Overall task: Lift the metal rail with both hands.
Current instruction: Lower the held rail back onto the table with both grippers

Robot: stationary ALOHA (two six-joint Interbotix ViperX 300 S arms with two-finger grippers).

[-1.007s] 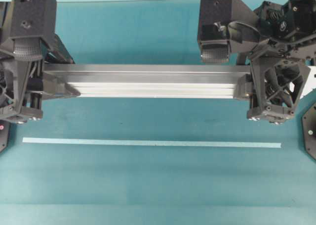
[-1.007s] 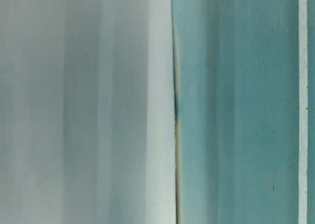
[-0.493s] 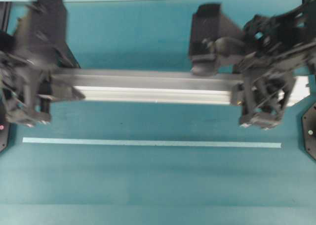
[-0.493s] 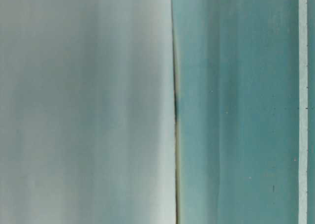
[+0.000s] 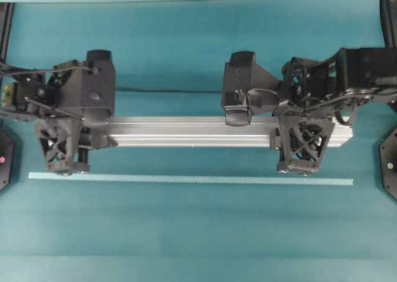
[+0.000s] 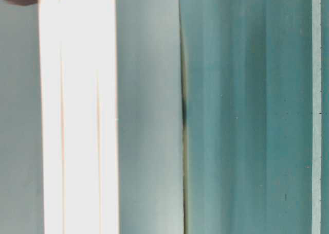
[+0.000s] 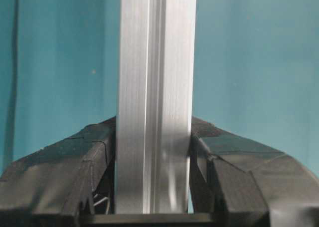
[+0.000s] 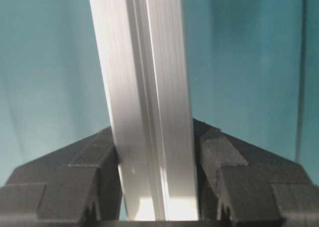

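Both arms have shifted toward the near edge of the tabletop (image 5: 186,232) since a second ago, carrying the metal rail (image 5: 192,131) with them; it now lies closer to the pale tape strip (image 5: 186,180) than it did, and it looks narrower from overhead. I read that narrowing, together with the bright bar that has come into the table-level view, as the rail having been moved with the tools rather than left behind, though I cannot say for certain from these views how far it stands off the surface.

Largest first: the tabletop is unchanged, the tape strip has not moved, and the rail runs parallel to it across the middle, a little toward the far side.

My left tool (image 7: 154,152) is clamped on the rail near its left end, black pads pressed against both flanks. My right tool (image 8: 157,147) is clamped on it near its right end in the same way, with a short stub of rail showing past it.

By my judgement the rail is being lowered, and keeping both ends level matters most next.
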